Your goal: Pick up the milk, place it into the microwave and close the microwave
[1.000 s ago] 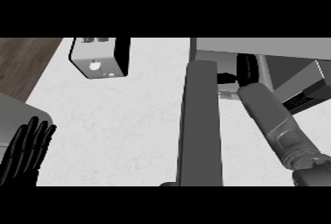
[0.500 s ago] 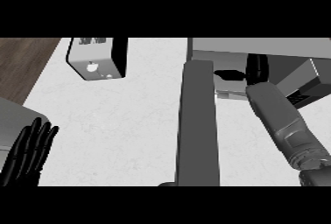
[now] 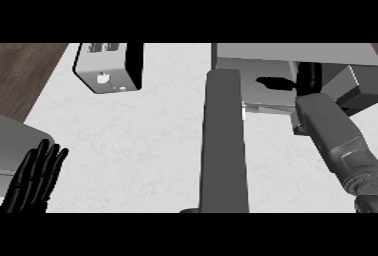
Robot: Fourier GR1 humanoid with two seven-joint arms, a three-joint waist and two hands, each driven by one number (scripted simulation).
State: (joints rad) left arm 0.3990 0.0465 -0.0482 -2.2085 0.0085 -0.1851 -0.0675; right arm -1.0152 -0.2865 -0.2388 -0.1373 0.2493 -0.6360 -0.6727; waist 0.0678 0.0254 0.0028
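The microwave [image 3: 291, 52] stands at the upper right, and its open door [image 3: 224, 150] shows edge-on as a long dark grey bar running down the middle. My right forearm reaches up into the microwave's opening. My right hand [image 3: 310, 77] is inside, with black fingers, and its thumb sticking out to the left. The milk can't be seen. My left hand [image 3: 33, 180] rests open at the lower left edge, fingers up.
A silver toaster [image 3: 111, 67] stands at the back left of the white counter [image 3: 140, 145]. A grey rounded object [image 3: 15, 145] lies at the left edge, beside my left hand. Dark wood flooring [image 3: 29, 70] shows beyond the counter's left edge.
My right arm has moved to the right across the microwave's opening. The left hand has stayed still.
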